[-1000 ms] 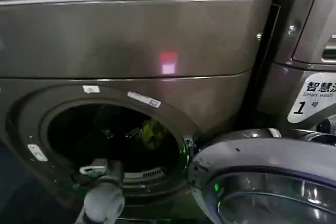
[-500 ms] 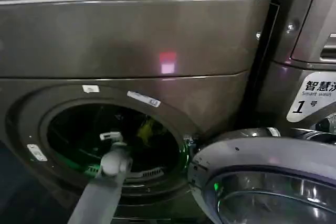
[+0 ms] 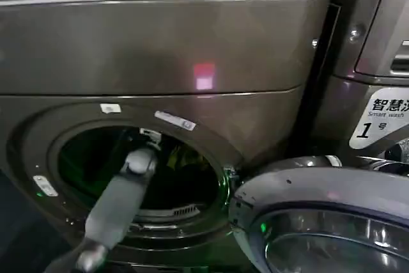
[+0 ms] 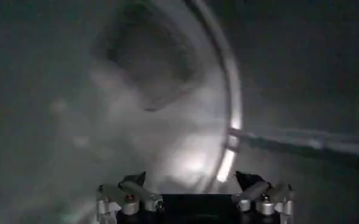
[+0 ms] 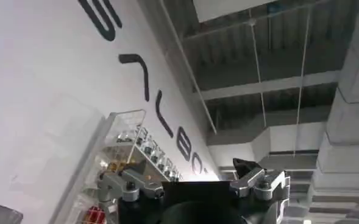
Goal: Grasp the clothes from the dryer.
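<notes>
One arm reaches into the dryer, whose door hangs open.

Three small white stickers, too blurred to read, sit on the porthole rim, a red light glows on the front panel, and the neighbouring machine carries a white label reading "Smart wash" and "1". The left gripper is inside the dark drum, fingers spread wide with nothing between them. Yellow-green clothes lie deeper in, just right of the wrist. The right gripper points up at a ceiling and lettered wall, fingers apart, holding nothing.
</notes>
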